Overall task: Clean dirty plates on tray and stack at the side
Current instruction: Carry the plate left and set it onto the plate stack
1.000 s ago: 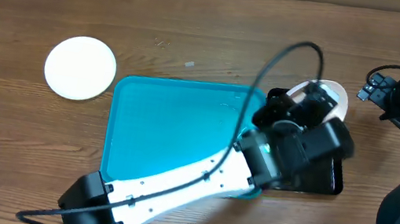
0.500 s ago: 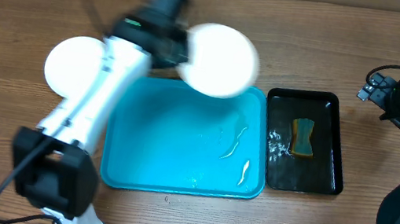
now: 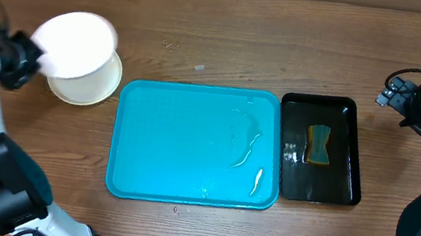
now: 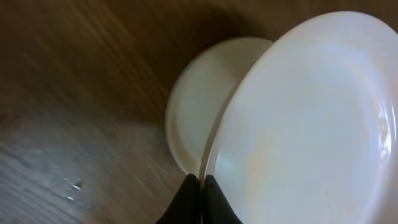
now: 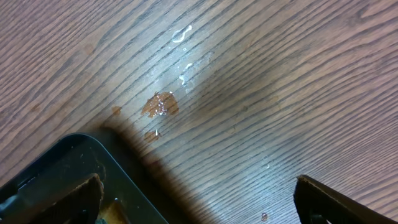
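My left gripper (image 3: 35,58) is shut on the rim of a white plate (image 3: 77,46) and holds it tilted at the table's far left. That plate hangs just above a pale plate (image 3: 95,92) lying on the wood and partly covers it. In the left wrist view the black fingertips (image 4: 214,202) pinch the held plate's (image 4: 311,124) edge, with the lying plate (image 4: 196,106) behind. The turquoise tray (image 3: 151,126) holds no plates, only water streaks. My right gripper (image 5: 199,199) stands open over bare wood at the far right (image 3: 413,102).
A black tray (image 3: 347,184) with a yellow-and-green sponge (image 3: 318,144) sits right of the turquoise tray; its corner (image 5: 68,162) shows in the right wrist view. A small orange-brown smear (image 5: 160,104) and water drops mark the wood near it.
My left arm has swung the white plate from the black tray, across the turquoise tray's back edge, to the far left over the lying plate. The right arm has not moved.
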Action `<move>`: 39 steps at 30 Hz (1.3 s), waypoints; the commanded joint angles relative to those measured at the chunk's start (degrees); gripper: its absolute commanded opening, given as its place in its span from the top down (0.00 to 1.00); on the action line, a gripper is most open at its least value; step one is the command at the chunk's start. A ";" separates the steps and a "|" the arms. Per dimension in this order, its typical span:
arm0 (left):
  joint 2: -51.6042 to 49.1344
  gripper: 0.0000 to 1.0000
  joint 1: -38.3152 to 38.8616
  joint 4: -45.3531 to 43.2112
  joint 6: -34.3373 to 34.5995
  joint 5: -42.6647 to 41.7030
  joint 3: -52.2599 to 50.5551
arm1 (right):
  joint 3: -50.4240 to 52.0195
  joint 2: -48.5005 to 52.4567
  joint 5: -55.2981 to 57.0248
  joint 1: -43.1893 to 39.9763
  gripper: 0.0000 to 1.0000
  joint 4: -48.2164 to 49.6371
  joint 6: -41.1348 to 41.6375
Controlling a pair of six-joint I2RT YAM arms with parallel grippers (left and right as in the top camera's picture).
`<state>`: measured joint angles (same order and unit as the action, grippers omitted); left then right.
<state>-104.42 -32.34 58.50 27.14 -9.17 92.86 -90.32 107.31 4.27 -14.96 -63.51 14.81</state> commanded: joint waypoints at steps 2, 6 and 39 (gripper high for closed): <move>0.04 0.96 -2.03 -1.92 1.18 4.09 -3.45 | -0.87 -0.70 -0.04 -0.17 0.00 0.26 0.24; 0.04 0.96 -2.10 -6.36 1.20 6.14 -8.24 | -0.87 -0.70 -0.04 -0.17 0.00 0.26 0.24; 0.04 0.96 4.87 -18.78 1.20 8.72 -15.52 | -0.87 -0.70 -0.04 -0.17 0.00 0.26 0.24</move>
<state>-104.42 -27.24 40.16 27.35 -1.28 77.52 -90.32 107.31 4.29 -14.96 -63.55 14.79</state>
